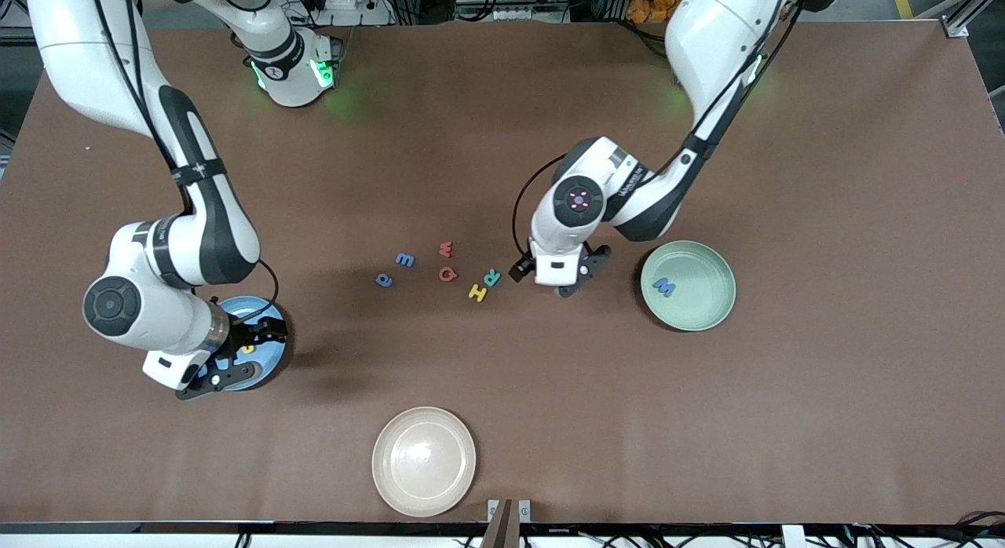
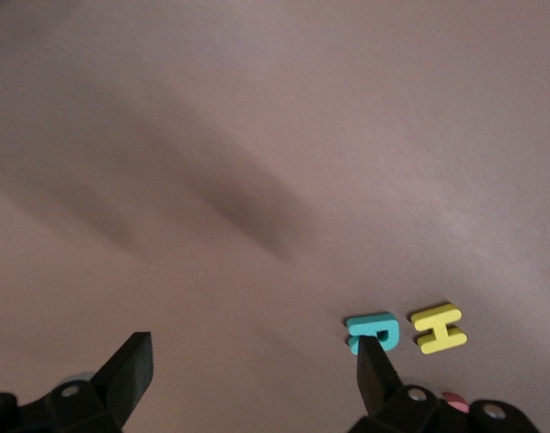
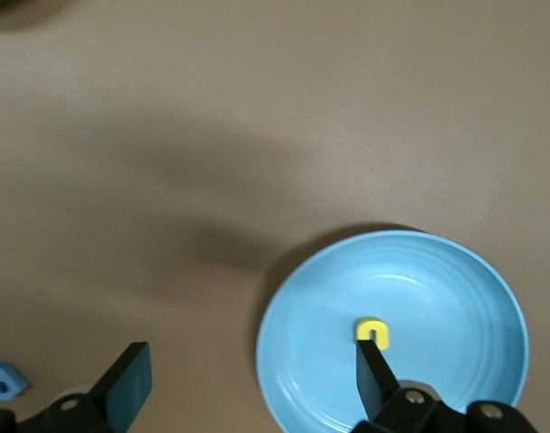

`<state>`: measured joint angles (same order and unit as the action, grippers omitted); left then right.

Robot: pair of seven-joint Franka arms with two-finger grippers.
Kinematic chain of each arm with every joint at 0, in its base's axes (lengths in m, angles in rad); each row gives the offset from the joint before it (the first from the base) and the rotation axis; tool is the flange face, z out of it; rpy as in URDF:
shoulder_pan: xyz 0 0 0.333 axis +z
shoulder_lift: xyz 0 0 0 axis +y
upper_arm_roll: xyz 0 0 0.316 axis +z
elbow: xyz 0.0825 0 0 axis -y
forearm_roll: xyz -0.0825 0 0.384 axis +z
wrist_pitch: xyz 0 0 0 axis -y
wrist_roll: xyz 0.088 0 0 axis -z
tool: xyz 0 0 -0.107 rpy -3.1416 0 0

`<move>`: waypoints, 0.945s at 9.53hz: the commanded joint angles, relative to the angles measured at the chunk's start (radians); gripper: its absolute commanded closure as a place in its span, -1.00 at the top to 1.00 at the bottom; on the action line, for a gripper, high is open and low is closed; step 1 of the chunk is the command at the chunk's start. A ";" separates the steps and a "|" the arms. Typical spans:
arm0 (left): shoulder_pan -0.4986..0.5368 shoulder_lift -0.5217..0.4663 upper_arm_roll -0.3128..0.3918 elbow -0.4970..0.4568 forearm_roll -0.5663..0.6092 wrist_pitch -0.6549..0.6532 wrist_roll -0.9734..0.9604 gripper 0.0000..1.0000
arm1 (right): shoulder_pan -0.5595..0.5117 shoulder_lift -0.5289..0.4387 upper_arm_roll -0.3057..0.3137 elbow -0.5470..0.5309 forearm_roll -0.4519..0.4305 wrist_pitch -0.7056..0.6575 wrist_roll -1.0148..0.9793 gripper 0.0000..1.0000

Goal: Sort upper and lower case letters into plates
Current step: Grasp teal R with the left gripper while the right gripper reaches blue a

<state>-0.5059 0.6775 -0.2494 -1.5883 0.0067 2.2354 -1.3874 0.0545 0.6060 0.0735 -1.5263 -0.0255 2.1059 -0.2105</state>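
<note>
Blue plate (image 3: 455, 298) glossy plastic; table (image 1: 824, 179) matt brown; letters (image 2: 437, 327) matt foam-like.

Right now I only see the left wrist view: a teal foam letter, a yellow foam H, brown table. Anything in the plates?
Observer: The round pale mint green plastic plate holds one blue foam M.
Operator: And the other plate?
Observer: The round sky blue plastic plate holds one small yellow foam letter.
Operator: Where's the right pincer?
Observer: The right pincer hangs over that sky blue plate, fingers open, holding nothing.
</note>
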 commanded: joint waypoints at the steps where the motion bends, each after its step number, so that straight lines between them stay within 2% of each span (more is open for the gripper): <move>1: -0.019 0.054 0.010 0.048 0.071 0.025 0.275 1.00 | 0.014 -0.043 0.011 -0.029 0.009 -0.027 0.074 1.00; 2: -0.020 0.057 0.012 0.048 0.094 0.042 0.464 1.00 | 0.028 -0.051 0.014 -0.029 0.009 -0.049 0.126 1.00; 4: -0.035 0.060 0.010 0.050 0.233 0.064 0.815 1.00 | 0.042 -0.072 0.019 -0.029 0.009 -0.093 0.168 1.00; 7: -0.071 0.082 0.010 0.077 0.335 0.150 1.177 1.00 | 0.035 -0.075 0.019 -0.029 0.009 -0.103 0.171 1.00; 9: -0.072 0.143 0.010 0.083 0.337 0.313 1.315 1.00 | 0.034 -0.075 0.019 -0.031 0.009 -0.104 0.245 1.00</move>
<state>-0.5765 0.7579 -0.2436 -1.5411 0.3143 2.4650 -0.1514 0.0960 0.5569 0.0842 -1.5302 -0.0240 2.0084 -0.0226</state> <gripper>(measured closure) 0.000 0.000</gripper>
